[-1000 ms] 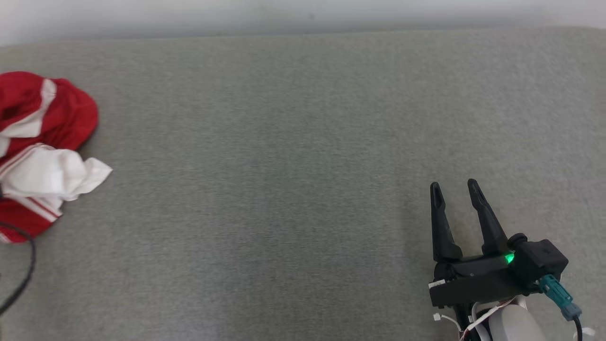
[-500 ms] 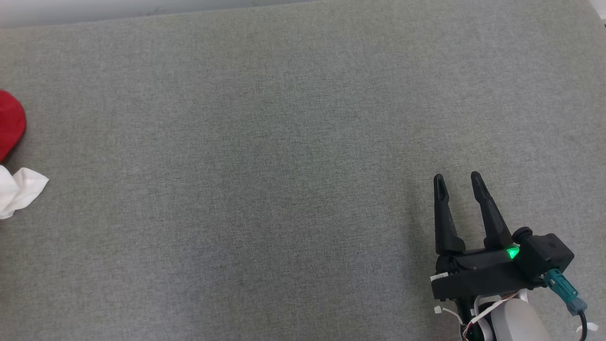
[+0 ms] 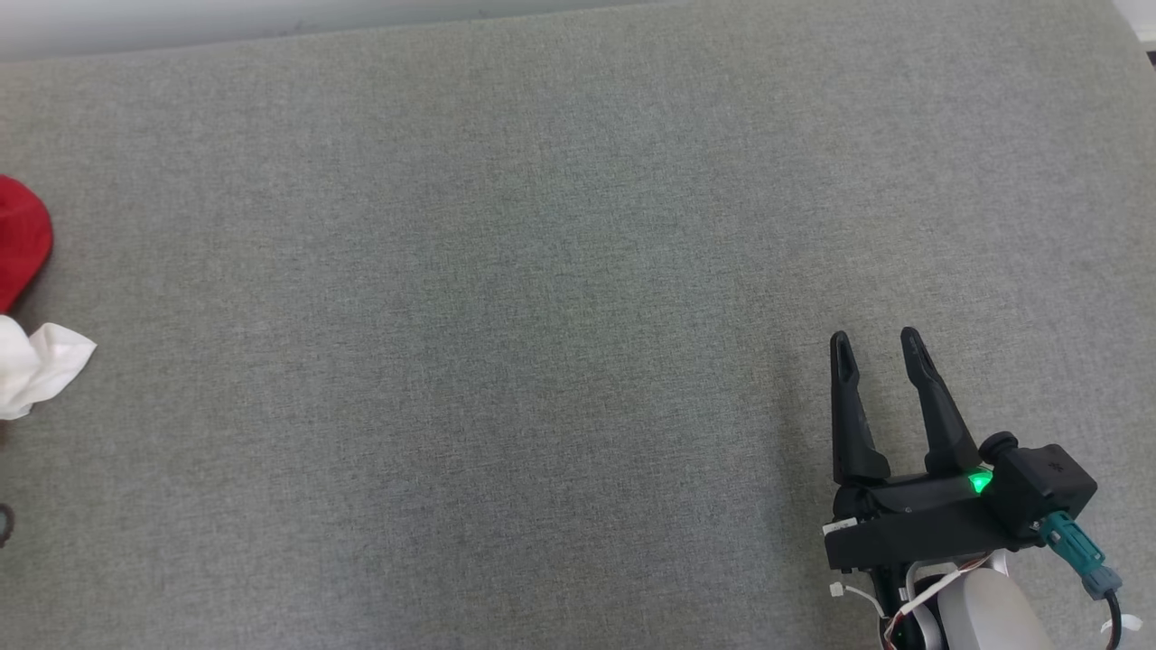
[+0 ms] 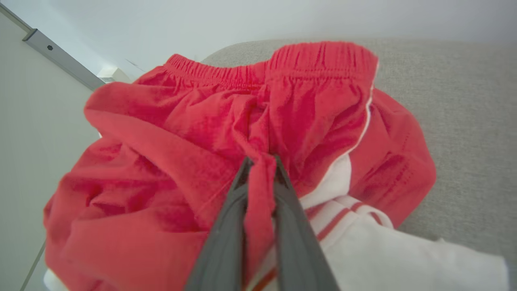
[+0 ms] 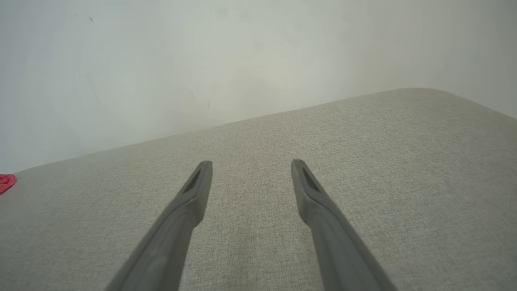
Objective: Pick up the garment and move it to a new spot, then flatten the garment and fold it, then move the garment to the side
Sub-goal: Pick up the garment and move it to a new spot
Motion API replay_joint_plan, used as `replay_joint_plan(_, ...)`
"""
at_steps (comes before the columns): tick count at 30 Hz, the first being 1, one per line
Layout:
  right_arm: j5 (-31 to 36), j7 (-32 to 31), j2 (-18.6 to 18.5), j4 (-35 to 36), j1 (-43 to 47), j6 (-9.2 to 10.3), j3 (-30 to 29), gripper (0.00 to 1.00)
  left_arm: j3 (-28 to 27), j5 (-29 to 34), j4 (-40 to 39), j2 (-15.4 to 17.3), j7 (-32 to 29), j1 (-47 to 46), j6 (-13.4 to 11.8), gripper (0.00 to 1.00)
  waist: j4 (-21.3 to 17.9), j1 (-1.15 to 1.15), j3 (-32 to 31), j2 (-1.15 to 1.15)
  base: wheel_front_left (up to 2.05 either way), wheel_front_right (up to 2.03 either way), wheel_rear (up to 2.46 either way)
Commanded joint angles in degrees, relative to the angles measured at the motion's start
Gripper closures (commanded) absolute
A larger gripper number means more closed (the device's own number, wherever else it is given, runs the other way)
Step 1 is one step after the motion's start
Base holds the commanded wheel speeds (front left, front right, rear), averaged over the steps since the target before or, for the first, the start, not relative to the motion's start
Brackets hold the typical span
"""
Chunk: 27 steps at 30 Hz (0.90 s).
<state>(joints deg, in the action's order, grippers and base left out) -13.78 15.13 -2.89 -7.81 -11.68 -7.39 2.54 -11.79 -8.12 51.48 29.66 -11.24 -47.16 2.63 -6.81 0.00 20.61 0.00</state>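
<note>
The garment (image 4: pixel 194 133) is a pair of red shorts with white panels and stripes, lying crumpled on the grey surface. In the left wrist view my left gripper (image 4: pixel 260 161) is shut on a ridge of its red fabric, pinched between both fingers. The head view catches only the garment's (image 3: pixel 23 361) red and white edge at the far left. My right gripper (image 3: pixel 874 338) stands open at the lower right, well away from the garment, nothing between its fingers (image 5: pixel 198 182). A sliver of the red garment (image 5: pixel 6 182) sits at the left edge of the right wrist view.
The grey fabric surface (image 3: pixel 542 316) stretches wide between the garment and my right gripper. A pale wall (image 5: pixel 202 60) runs along its far edge. A metal rail (image 4: pixel 60 58) shows beyond the surface's left end.
The head camera has shifted right, so the garment now sits mostly off the left edge. The right gripper holds its place, still open.
</note>
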Motion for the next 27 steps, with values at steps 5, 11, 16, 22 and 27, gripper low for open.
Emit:
replay_joint_plan(5, 0.44, 0.09, 0.02, -0.13, 0.86, -0.19, -0.42, 0.00, 1.06, 0.52, -2.76, 0.04, 2.62, -0.96, 0.62, 1.00, 1.11, 0.00, -1.62, 0.00, 0.00, 0.00, 0.00)
replay_joint_plan(11, 0.08, 0.09, 0.02, -0.16, 1.97, -0.19, -0.34, 0.00, 1.20, -1.15, -7.62, -0.14, 8.16, -2.70, 2.06, 1.00, 2.83, 0.00, -3.99, 0.00, 0.00, 0.00, 0.00)
replay_joint_plan(16, -0.30, 0.09, 0.01, -0.82, 2.69, -0.19, 0.02, 0.00, 2.91, -1.85, -13.64, -0.12, 10.99, -4.77, 3.39, 1.00, 3.85, 0.00, -5.57, 0.00, 0.00, 0.00, 0.00)
replay_joint_plan(22, -1.50, 0.09, 0.00, -1.54, 3.13, -0.19, 0.68, 0.00, 6.16, -2.73, -24.01, -0.57, 11.84, -8.02, 4.34, 1.00, 3.35, 0.00, -6.94, 0.00, 0.00, 0.00, 0.00)
replay_joint_plan(27, -2.52, 0.09, 0.02, -2.02, 3.10, -0.19, 0.93, 0.00, 10.39, -4.18, -32.38, -1.73, 10.52, -10.29, 4.69, 1.00, 1.42, 0.00, -7.78, 0.00, 0.00, 0.00, 0.00)
